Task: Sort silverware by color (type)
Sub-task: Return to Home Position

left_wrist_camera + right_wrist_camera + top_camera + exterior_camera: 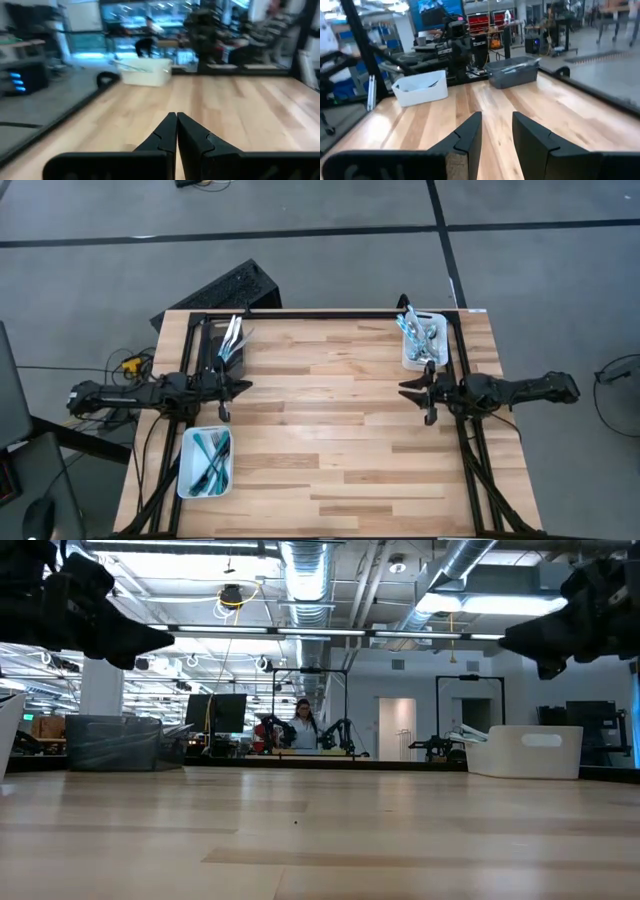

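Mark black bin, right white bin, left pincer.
Black bin (208,340): high view, bare inside.
Right white bin (441,330): high view, rim.
Left pincer (176,116): left wrist view, between shut fingertips.

The left hand (176,118) is held level well above the wooden surface (240,107), its two dark fingers (162,137) pressing together with no gap. A white bin (145,76) is sitting near the surface's far edge. Beyond it, a person (148,37) is showing in the blurred room.
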